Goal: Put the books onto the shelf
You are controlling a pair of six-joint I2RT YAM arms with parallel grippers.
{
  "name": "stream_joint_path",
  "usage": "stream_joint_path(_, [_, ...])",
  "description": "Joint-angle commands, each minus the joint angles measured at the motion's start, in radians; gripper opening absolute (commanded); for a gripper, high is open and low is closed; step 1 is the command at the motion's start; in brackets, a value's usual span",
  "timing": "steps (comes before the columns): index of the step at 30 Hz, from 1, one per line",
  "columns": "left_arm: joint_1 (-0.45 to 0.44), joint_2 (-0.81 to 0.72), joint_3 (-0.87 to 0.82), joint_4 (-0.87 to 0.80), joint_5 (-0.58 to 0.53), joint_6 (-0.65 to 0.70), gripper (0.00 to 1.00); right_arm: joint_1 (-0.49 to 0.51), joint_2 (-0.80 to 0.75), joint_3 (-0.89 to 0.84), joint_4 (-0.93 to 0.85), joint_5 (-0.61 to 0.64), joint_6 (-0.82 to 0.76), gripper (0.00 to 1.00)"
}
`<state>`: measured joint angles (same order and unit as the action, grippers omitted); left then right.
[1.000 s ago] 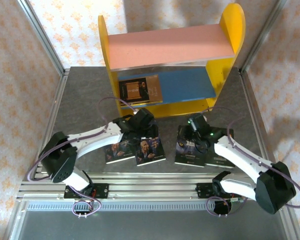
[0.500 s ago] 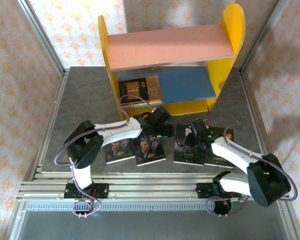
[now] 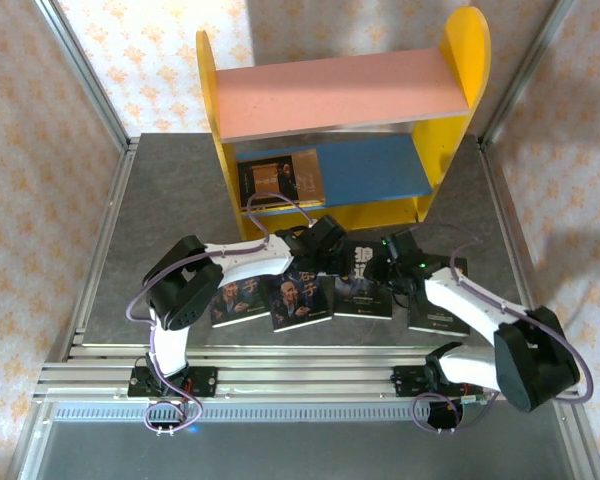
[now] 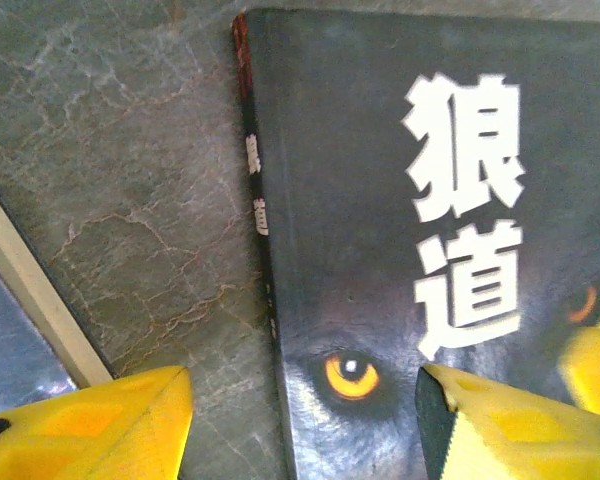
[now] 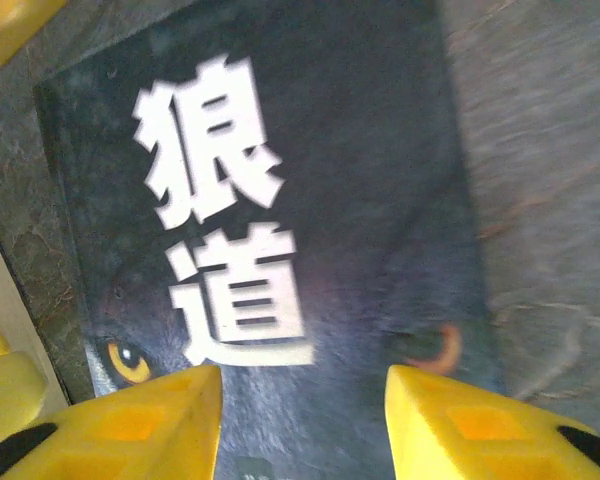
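Observation:
A dark book with a wolf's face and white characters (image 3: 364,288) lies flat on the table in front of the shelf (image 3: 458,70). My left gripper (image 3: 337,262) hangs open over its left edge. In the left wrist view, the left gripper (image 4: 305,375) has one finger over bare table and the other over the wolf book (image 4: 380,200). My right gripper (image 3: 386,268) is open above the same cover, and in the right wrist view both fingers of the gripper (image 5: 302,372) sit over the wolf book (image 5: 320,180). A tan-brown book (image 3: 280,180) lies on the blue lower board.
Two dark books (image 3: 235,302) (image 3: 300,300) lie side by side left of the wolf book. A further dark book (image 3: 442,312) lies to its right, partly under the right arm. The pink upper board (image 3: 340,95) is bare. Metal rails (image 3: 280,375) run along the near edge.
My left arm has swung right, from above the two left books to the wolf book's left edge. The wolf book has slid slightly left, and the right gripper has come down.

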<state>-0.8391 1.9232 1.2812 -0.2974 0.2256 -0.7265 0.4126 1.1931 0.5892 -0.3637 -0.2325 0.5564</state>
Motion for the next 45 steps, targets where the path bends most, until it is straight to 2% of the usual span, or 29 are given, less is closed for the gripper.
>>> stream_joint_path(1, [-0.006, 0.035, 0.026, 0.008, 0.004, 0.021, 0.63, -0.047, -0.072, 0.020, -0.128, 0.050, -0.054, 0.50])
stream_joint_path(8, [-0.006, 0.063, 0.040, 0.006, 0.013, 0.027, 0.63, -0.071, -0.013, 0.006, -0.119, 0.044, -0.085, 0.55])
stream_joint_path(16, [-0.006, 0.082, 0.063, -0.014, 0.018, 0.037, 0.62, -0.071, 0.100, 0.002, -0.032, 0.004, -0.081, 0.54])
stream_joint_path(24, [-0.009, 0.133, 0.100, -0.031, 0.047, 0.044, 0.62, -0.069, 0.125, -0.055, 0.074, -0.094, -0.017, 0.48])
stream_joint_path(31, [-0.024, 0.166, 0.142, -0.021, 0.104, 0.051, 0.62, -0.067, 0.120, -0.118, 0.111, -0.117, 0.008, 0.33])
stream_joint_path(34, [-0.038, 0.172, 0.170, -0.010, 0.139, 0.059, 0.62, -0.068, 0.102, -0.125, 0.104, -0.114, 0.011, 0.30])
stream_joint_path(39, [-0.066, 0.129, 0.177, 0.070, 0.240, 0.049, 0.62, -0.069, 0.084, -0.123, 0.097, -0.106, 0.007, 0.27])
stream_joint_path(45, [-0.086, 0.015, 0.125, 0.153, 0.266, 0.009, 0.62, -0.069, 0.084, -0.111, 0.093, -0.110, -0.002, 0.25])
